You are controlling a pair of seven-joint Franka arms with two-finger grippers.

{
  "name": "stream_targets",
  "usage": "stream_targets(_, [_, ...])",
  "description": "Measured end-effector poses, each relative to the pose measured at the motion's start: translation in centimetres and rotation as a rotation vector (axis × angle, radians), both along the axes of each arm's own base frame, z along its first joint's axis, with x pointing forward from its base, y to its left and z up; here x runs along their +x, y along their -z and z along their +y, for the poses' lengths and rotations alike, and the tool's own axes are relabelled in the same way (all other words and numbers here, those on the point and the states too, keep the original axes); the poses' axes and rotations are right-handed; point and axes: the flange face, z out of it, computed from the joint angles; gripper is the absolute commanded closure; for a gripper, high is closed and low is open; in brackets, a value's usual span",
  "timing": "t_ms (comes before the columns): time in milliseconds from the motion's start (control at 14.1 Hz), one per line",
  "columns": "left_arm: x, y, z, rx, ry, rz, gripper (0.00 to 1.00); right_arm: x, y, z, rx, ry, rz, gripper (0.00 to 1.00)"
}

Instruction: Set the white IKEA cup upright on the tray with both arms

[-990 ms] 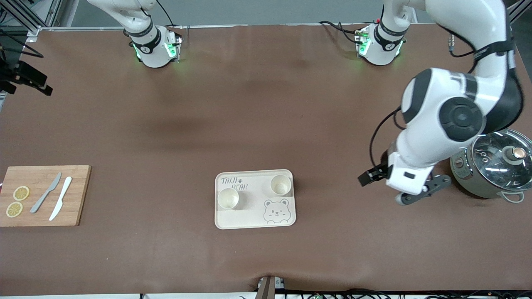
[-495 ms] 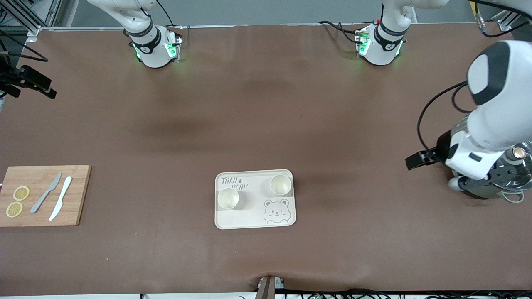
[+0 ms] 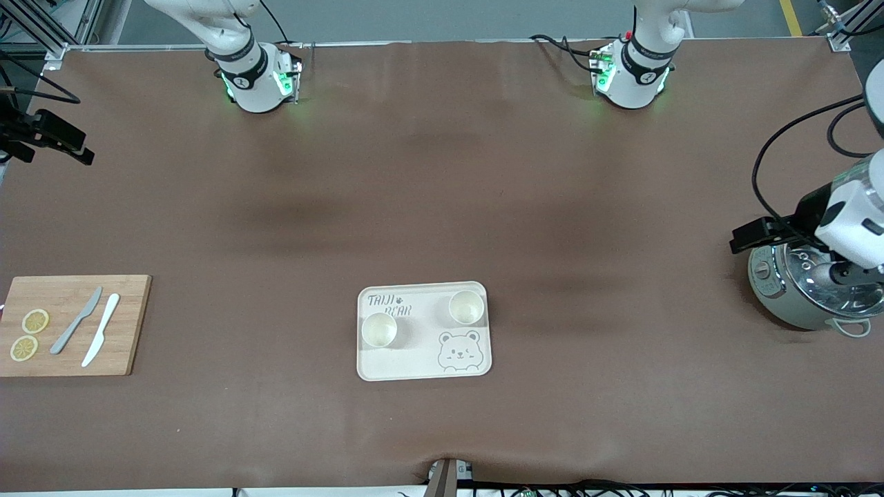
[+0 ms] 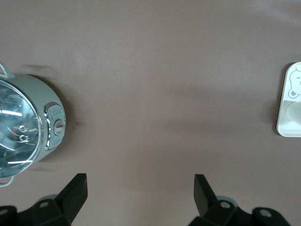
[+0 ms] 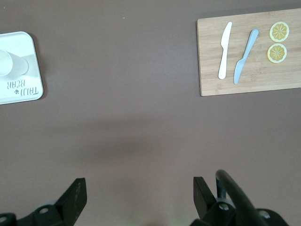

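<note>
The cream tray (image 3: 414,360) lies near the front camera at mid-table. Two white cups stand upright on it: one (image 3: 379,330) toward the right arm's end, one (image 3: 466,307) toward the left arm's end. My left gripper (image 4: 140,181) is open and empty, up in the air beside the pot (image 3: 801,297) at the left arm's end. Its wrist view shows a corner of the tray (image 4: 282,127). My right gripper (image 5: 138,183) is open and empty, high over the right arm's end of the table (image 3: 52,134). Its wrist view shows the tray (image 5: 21,87) with a cup (image 5: 9,63).
A grey-green pot with a glass lid (image 4: 28,127) stands at the left arm's end. A wooden cutting board (image 3: 76,352) with two knives (image 3: 90,328) and two lemon slices (image 3: 31,335) lies at the right arm's end, also in the right wrist view (image 5: 249,80).
My left arm has swung away from the tray toward the left arm's end and now hangs by the pot. The right gripper has hardly moved. Both cups stay put.
</note>
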Motion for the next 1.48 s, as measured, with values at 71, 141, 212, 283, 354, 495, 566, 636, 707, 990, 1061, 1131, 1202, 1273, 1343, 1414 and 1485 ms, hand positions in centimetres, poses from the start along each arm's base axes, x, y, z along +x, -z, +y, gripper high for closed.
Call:
stream_targets(71, [-0.1,-0.4,0.2,-0.001,0.010,-0.006,0.00,0.0,0.0,0.0,0.000,0.000,0.000,0.00])
stream_targets(141, [-0.3,-0.7,0.2,-0.002,0.016,-0.012,0.00,0.0,0.0,0.0,0.000,0.000,0.000,0.00])
stream_targets(212, [-0.4,-1.0,0.2,-0.002,0.018,-0.016,0.00,0.0,0.0,0.0,0.000,0.000,0.000,0.00])
stream_targets(283, [-0.4,-1.3,0.2,-0.003,0.018,-0.023,0.00,0.0,0.0,0.0,-0.001,0.000,0.001,0.00])
stream_targets(354, [-0.4,-1.7,0.2,-0.002,0.019,-0.031,0.00,0.0,0.0,0.0,-0.001,0.000,0.001,0.00])
stream_targets(495, [-0.4,-2.3,0.2,-0.001,0.020,-0.042,0.00,0.0,0.0,0.0,-0.001,0.000,0.001,0.00])
stream_targets(566, [-0.4,-2.4,0.2,0.000,0.020,-0.045,0.00,0.0,0.0,0.0,-0.001,0.000,0.001,0.00])
stream_targets(636, [-0.4,-2.7,0.3,0.001,0.019,-0.050,0.00,0.0,0.0,0.0,-0.001,0.000,0.001,0.00])
stream_targets(707, [-0.4,-3.1,0.4,0.002,0.018,-0.059,0.00,0.0,0.0,0.0,-0.001,0.000,0.001,0.00])
stream_targets(990, [-0.3,-4.7,0.8,0.004,0.010,-0.093,0.00,0.0,0.0,0.0,-0.001,0.000,0.001,0.00])
stream_targets(1061, [-0.3,-4.8,0.9,0.004,0.009,-0.096,0.00,0.0,0.0,0.0,-0.001,0.000,0.001,0.00])
stream_targets(1131, [-0.3,-4.9,0.9,0.004,0.009,-0.098,0.00,0.0,0.0,0.0,-0.001,0.000,0.001,0.00])
stream_targets(1202, [-0.3,-5.0,0.9,0.005,0.009,-0.099,0.00,0.0,0.0,0.0,-0.001,0.000,0.001,0.00])
stream_targets(1273, [-0.3,-5.0,0.9,0.005,0.009,-0.100,0.00,0.0,0.0,0.0,-0.001,0.000,0.001,0.00])
stream_targets(1343, [-0.3,-5.0,0.9,0.005,0.008,-0.100,0.00,0.0,0.0,0.0,-0.001,0.000,0.001,0.00])
stream_targets(1414, [-0.3,-5.0,0.9,0.005,0.008,-0.100,0.00,0.0,0.0,0.0,-0.001,0.000,0.001,0.00])
stream_targets(1485, [-0.3,-5.0,1.0,0.005,0.007,-0.100,0.00,0.0,0.0,0.0,-0.001,0.000,0.001,0.00])
